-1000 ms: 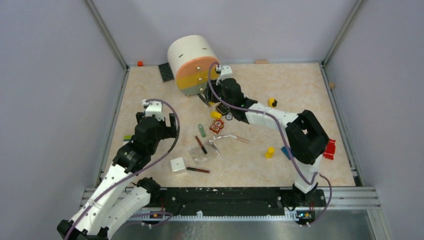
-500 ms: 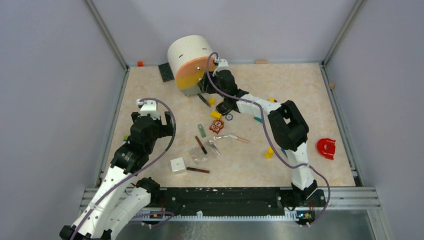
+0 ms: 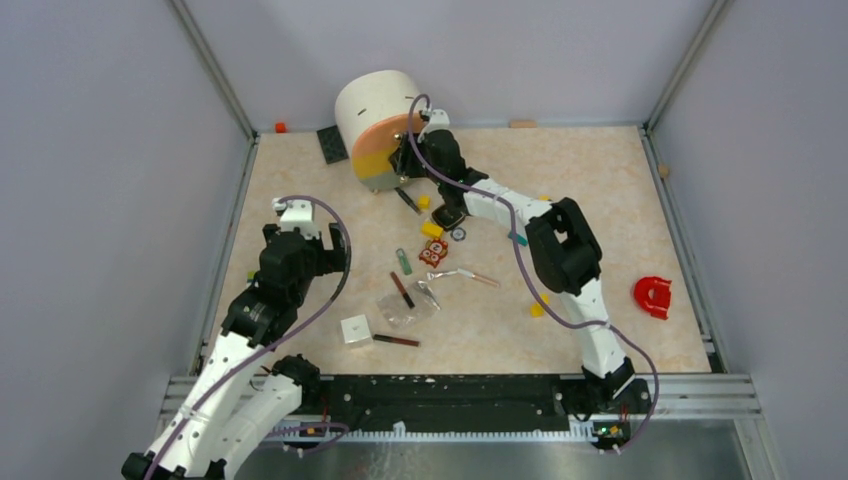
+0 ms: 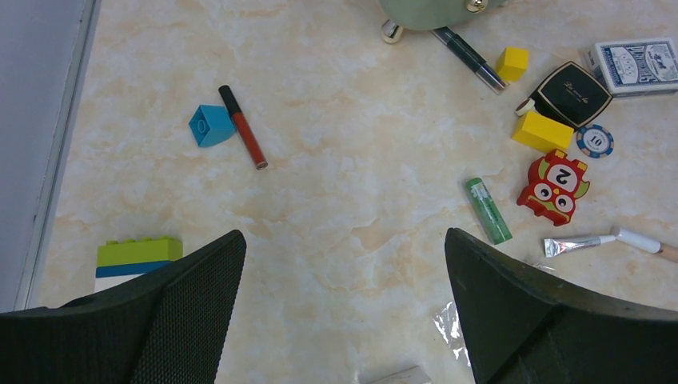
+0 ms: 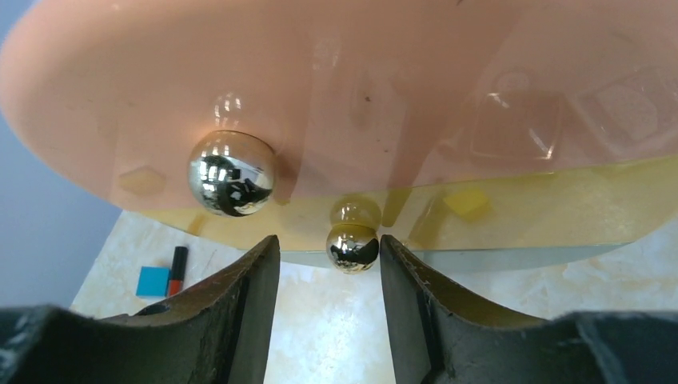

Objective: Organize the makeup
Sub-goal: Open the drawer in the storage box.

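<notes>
The right fingers [image 5: 232, 320] are raised to the round tiered organizer [image 3: 380, 125] at the back of the desk [image 3: 600, 190]. They stand about half open, one on each side of a small shiny knob [image 5: 354, 246] on the yellow tier. A gap shows between the knob and one finger, so they have hold of nothing. A larger knob [image 5: 232, 172] sits on the pink tier above. The left fingers [image 4: 172, 312] hang over the left part of the desk, spread wide and empty. The makeup lies scattered on the desk. A red lip pencil [image 4: 243, 126] touches a blue block [image 4: 211, 125] on the left. A long black brush [image 4: 470, 56] lies by the organizer's foot, with a black square compact [image 4: 572, 94] just beside two yellow blocks [image 4: 542, 131] and a deck of cards [image 4: 637, 67]. A green tube [image 4: 488, 210] lies next to a red owl toy [image 4: 553, 181], and a silver tube [image 4: 577, 242] is near them. Nearer the arms, a clear pouch [image 3: 405, 305] has a dark-red pencil [image 3: 402, 290] across it. A second dark-red pencil [image 3: 397, 340] lies beside a white cube [image 3: 355, 329].
</notes>
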Robot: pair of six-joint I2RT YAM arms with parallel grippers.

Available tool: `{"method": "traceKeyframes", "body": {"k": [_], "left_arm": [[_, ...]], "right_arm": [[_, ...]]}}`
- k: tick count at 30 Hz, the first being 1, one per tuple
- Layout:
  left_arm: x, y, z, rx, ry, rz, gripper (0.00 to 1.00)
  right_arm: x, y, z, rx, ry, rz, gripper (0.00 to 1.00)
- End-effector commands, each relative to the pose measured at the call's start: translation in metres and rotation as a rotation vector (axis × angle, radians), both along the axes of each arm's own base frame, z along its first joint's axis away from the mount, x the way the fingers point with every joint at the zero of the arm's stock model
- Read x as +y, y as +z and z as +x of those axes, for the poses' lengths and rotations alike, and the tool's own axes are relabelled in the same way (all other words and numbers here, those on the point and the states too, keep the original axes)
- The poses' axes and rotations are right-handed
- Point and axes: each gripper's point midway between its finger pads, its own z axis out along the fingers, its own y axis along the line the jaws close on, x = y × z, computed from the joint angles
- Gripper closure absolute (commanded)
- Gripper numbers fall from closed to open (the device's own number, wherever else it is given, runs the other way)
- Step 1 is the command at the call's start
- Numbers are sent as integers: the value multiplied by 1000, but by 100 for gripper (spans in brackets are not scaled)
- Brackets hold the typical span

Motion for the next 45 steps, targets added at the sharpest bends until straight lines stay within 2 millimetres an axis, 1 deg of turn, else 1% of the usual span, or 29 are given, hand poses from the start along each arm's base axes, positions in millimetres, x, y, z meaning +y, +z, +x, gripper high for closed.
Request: {"method": "traceKeyframes", "body": {"k": [1,5,9,13,16,19,24,30,32,33,35,39,44,45], "left_arm": [[-3,10,5,-48,-11,-23,1],[-4,11,5,-51,-18,-29,1],[-3,11,5,-52,-19,-30,1],[-3,11,6,-52,-22,-31,1],[-3,11,6,-52,-23,-33,1],[-2,11,6,-52,-21,-33,1],[-3,9,7,-48,-25,-35,1],[-2,8,7,-44,-23,-32,1],[-2,8,7,-43,-22,-32,1],[-2,8,7,-44,-22,-32,1],[-2,8,7,-42,-22,-31,1],[-2,8,7,-43,-23,-31,1],[-3,7,7,-41,-25,-31,1],[-3,7,7,-39,-24,-31,1]], "right_arm": [[5,14,10,-15,-7,34,52],[6,15,14,-13,-9,36,57],[6,17,13,-18,-2,34,70],[1,23,10,-37,-6,25,83],[-1,25,3,-46,13,22,91],[-5,24,-10,-50,30,24,94],[-15,20,-30,-46,38,19,97],[-20,14,-59,-29,65,12,97],[-20,14,-68,-27,72,10,97],[-22,17,-72,-32,73,11,97],[-23,15,-80,-29,77,4,97],[-26,14,-93,-28,86,-16,97],[-31,16,-104,-26,93,-29,96],[-32,13,-106,-21,94,-34,96]]}}
